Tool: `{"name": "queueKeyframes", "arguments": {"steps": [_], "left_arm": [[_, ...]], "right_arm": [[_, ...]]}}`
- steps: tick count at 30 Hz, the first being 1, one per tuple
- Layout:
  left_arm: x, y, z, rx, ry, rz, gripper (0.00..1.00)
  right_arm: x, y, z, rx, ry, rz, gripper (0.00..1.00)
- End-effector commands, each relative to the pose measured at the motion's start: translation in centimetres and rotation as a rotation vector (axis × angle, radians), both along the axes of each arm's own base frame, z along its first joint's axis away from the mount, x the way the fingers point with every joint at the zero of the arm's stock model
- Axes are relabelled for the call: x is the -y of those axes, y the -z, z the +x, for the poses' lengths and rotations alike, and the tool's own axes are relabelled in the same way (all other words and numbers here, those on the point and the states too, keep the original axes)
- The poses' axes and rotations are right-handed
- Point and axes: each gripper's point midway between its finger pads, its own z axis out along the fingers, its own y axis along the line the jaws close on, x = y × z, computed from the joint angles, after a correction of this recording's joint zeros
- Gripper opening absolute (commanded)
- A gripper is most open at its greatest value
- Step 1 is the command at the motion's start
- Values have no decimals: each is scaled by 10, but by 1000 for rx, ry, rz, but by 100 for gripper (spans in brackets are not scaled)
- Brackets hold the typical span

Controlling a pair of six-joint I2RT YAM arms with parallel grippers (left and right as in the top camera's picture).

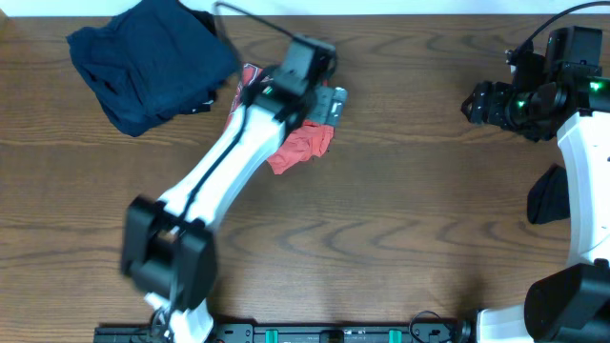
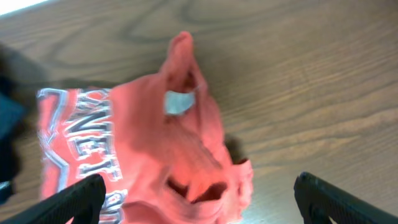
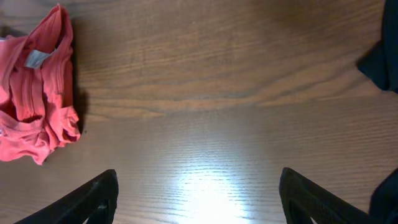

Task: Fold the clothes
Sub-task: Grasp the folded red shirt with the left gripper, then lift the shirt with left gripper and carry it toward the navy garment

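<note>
Your left gripper (image 2: 199, 190) is spread wide. Both black fingers (image 2: 78, 202) sit at the bottom corners of the left wrist view with nothing pinched between them. It hangs over the crumpled red T-shirt with grey-and-white lettering (image 2: 155, 155); the tips don't touch the fabric. The shirt's small white tag (image 2: 179, 101) shows inside the neck opening, toward 12 o'clock in that view. The lettering is at 9 o'clock, and one fold of cloth pokes up at 12.

Overhead, the red T-shirt (image 1: 303, 145) lies bunched and unfolded on the brown wood-grain table (image 1: 400, 219), just toward 12 o'clock from table centre. It's partly under your left arm (image 1: 224, 162), which reaches in from 7 o'clock. A rumpled dark navy clothes pile (image 1: 143, 62) sits at 10 o'clock, near the shirt. The arm hides whether the two touch.

Your right gripper (image 3: 199, 183) is also spread wide and holds nothing, with bare table between its fingers (image 3: 87, 199). Overhead it sits at 2 o'clock, well apart from the shirt. The right wrist view has the red T-shirt (image 3: 34, 93) at 9 o'clock and a small dark cloth (image 3: 385, 50) at the 3 o'clock edge. Overhead, that dark cloth (image 1: 548, 195) lies at 3 o'clock, just beside the right arm's white link.
</note>
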Motion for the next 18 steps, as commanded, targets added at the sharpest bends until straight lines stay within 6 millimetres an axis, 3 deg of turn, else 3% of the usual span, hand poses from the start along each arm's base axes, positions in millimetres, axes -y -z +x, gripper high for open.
{"name": "queueKeyframes", "arguments": {"steps": [1, 4, 6, 12, 18], "left_arm": [[22, 7, 17, -44, -5, 4, 98], [26, 22, 29, -96, -21, 41, 98], [19, 32, 35, -111, -72, 89, 98], [12, 61, 37, -137, -49, 175, 98], [-11, 82, 38, -149, -102, 310, 98]], "right_arm": [[1, -6, 1, 19, -12, -13, 81], [1, -6, 1, 19, -14, -11, 82], [1, -6, 1, 18, -14, -10, 82], [1, -6, 2, 21, -14, -11, 82], [1, -6, 3, 26, -14, -12, 83]]}}
